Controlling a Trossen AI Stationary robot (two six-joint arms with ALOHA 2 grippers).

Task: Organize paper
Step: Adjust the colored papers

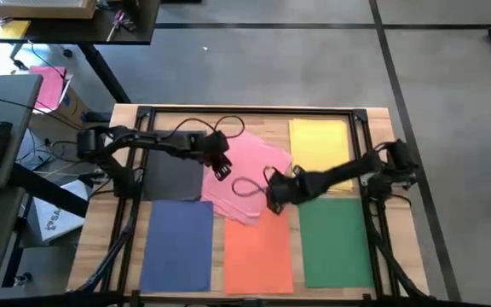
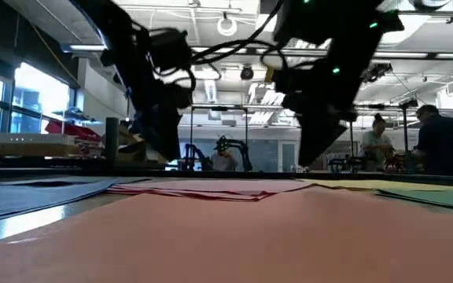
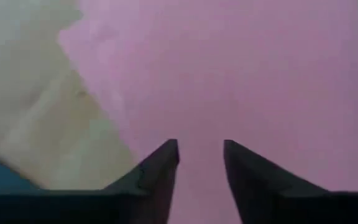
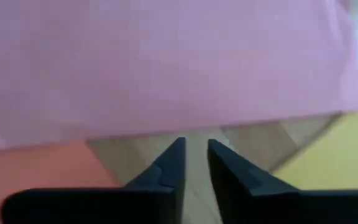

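The light wooden table is carrying six thin rectangular coloured sheets. The blue sheet, orange sheet and green sheet are lying in a row along the near edge; the dark grey sheet and yellow sheet are lying behind them. The pink paper stack is sitting askew in the middle, overlapping the orange sheet. The left gripper is hovering over the pink stack, fingers slightly parted, holding nothing. The right gripper is hanging by the stack's edge, fingers narrowly apart, empty.
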